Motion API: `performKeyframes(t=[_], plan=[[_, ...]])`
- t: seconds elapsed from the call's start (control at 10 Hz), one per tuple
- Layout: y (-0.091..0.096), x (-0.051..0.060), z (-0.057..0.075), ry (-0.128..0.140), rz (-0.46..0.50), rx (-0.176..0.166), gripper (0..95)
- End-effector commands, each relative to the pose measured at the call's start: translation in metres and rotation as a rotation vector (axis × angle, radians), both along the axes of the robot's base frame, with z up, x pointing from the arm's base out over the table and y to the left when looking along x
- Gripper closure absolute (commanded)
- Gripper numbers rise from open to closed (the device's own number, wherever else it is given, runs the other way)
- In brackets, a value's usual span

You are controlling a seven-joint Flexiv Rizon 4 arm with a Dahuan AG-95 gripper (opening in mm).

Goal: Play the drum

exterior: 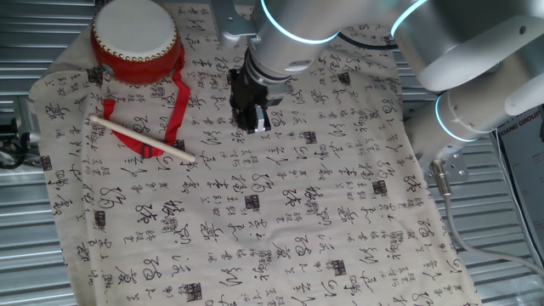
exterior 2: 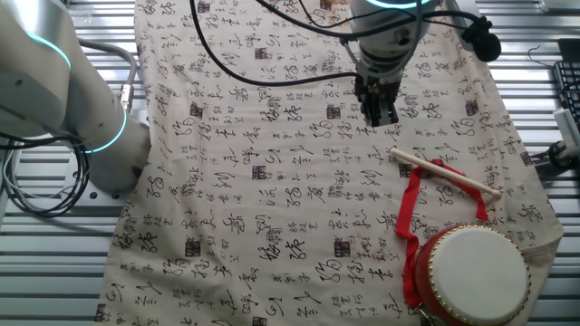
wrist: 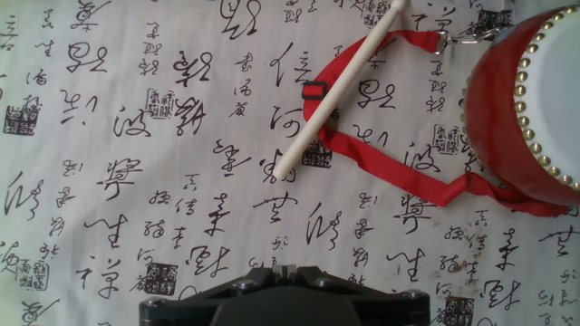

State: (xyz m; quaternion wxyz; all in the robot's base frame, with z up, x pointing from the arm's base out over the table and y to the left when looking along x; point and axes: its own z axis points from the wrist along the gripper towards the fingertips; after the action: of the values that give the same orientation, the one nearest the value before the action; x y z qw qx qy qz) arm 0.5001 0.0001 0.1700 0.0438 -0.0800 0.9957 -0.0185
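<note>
The drum (exterior: 136,38) has a red body and a cream skin head and stands upright at the far left corner of the cloth; it also shows in the other fixed view (exterior 2: 476,272) and at the right edge of the hand view (wrist: 535,109). Its red strap (exterior: 178,110) loops out over the cloth. A thin pale wooden stick (exterior: 140,138) lies across the strap. My gripper (exterior: 257,126) hangs above the cloth to the right of the stick and drum, touching neither. Its fingers are shut with nothing between them. In the hand view the gripper's closed fingers show at the bottom edge.
A beige cloth printed with black calligraphy (exterior: 297,212) covers the table, over a ribbed metal surface (exterior: 25,42) visible at the edges. Black cables (exterior 2: 263,72) trail over the cloth behind the arm. The arm's base (exterior 2: 100,136) stands beside the cloth.
</note>
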Motion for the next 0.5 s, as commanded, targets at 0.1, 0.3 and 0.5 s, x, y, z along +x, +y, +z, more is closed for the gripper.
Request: performKeyframes(t=[0.1, 0.3, 0.5], plan=[[-0.0001, 0.0002, -0.0004, 0.0, -0.002, 0.0, 95.0], [-0.0002, 0.0003, -0.0006, 0.001, -0.001, 0.0, 95.0], [-0.0001, 0.0003, -0.0007, 0.001, 0.003, 0.0, 95.0]])
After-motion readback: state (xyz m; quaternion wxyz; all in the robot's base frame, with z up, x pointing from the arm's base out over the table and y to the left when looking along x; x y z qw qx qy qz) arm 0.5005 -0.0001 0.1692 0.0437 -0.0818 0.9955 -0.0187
